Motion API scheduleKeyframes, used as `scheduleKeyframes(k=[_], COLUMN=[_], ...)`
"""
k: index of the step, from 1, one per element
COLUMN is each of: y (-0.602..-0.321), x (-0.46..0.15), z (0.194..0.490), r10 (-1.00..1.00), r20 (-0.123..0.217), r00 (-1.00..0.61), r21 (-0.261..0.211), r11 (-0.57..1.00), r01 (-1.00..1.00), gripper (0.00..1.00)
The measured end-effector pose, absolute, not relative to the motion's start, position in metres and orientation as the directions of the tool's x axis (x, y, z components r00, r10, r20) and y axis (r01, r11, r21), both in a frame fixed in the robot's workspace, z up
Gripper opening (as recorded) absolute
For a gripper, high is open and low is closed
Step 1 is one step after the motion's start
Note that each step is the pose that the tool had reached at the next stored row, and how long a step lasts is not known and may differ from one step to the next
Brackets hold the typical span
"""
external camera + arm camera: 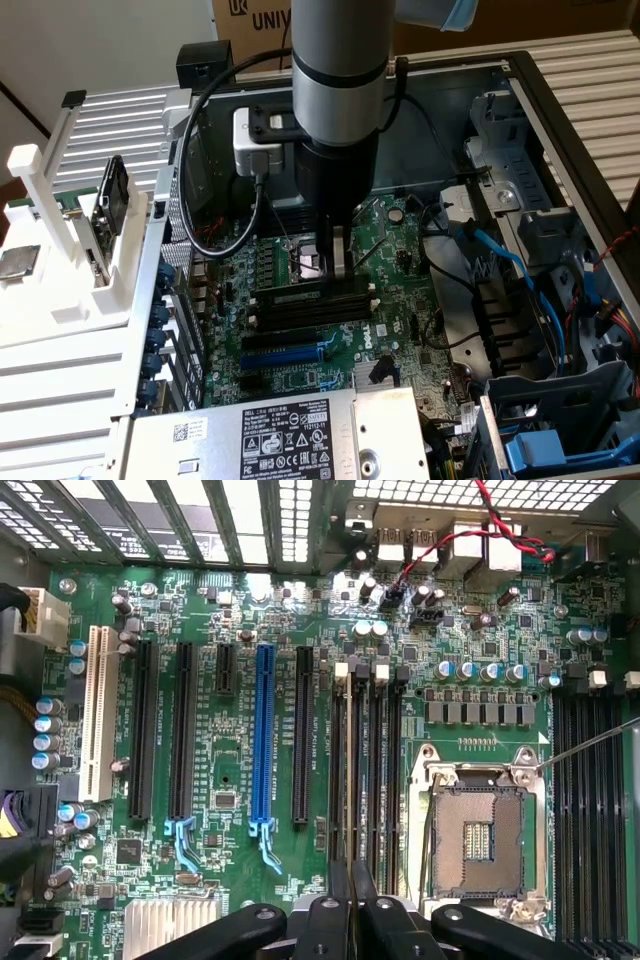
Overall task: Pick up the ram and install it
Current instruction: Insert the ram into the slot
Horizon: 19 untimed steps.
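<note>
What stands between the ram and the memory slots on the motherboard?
Nothing visible does. The end effector holds the ram edge-on directly over the black memory slots beside the empty CPU socket, and no cable crosses that gap.

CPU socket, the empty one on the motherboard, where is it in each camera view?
Exterior view: the CPU socket sits mid-picture, just to the exterior view's left of the fingers.
Wrist view: the CPU socket lies between two banks of black memory slots.
Shared landmark: the blue expansion slot.
</note>
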<state>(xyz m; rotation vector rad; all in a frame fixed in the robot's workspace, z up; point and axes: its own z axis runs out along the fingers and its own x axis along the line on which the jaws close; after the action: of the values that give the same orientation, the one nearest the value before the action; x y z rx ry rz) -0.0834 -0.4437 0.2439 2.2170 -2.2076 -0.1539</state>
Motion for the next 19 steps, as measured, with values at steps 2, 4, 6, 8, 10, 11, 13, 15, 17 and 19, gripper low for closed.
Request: scheduleKeyframes(k=[2, 4, 6, 8, 10, 11, 13, 15, 17, 19], y=[-0.4437, -0.4437, -0.4437, -0.4437, -0.4432, -0.4426, -0.4416, -0.4416, -0.4416, -0.4416], x=[-0.0831, -0.0831, -0.0831, -0.0831, -0.0830, -0.0831, -0.0830, -0.0830, -0.0831, -0.0831], z=[0.2439, 0.2438, 0.2437, 0.2436, 0.2430, 0.2430, 0.2426, 0.2426, 0.2424, 0.2422], r10=[-0.998, -0.998, -0.998, -0.998, -0.998, -0.998, -0.998, -0.998, -0.998, -0.998], r20=[-0.063, -0.063, -0.063, -0.063, -0.063, -0.062, -0.062, -0.061, -0.061, -0.061], r00=[0.000, -0.003, -0.004, -0.004, -0.006, -0.008, -0.010, -0.013, -0.015, -0.015], r21=[0.076, 0.076, 0.076, 0.076, 0.076, 0.076, 0.076, 0.076, 0.076, 0.076], r11=[-0.005, -0.002, -0.001, 0.000, 0.001, 0.003, 0.006, 0.008, 0.010, 0.011], r01=[-0.997, -0.997, -0.997, -0.997, -0.997, -0.997, -0.997, -0.997, -0.997, -0.997], gripper=[0.12, 0.12, 0.12, 0.12, 0.12, 0.12, 0.12, 0.12, 0.12, 0.12])
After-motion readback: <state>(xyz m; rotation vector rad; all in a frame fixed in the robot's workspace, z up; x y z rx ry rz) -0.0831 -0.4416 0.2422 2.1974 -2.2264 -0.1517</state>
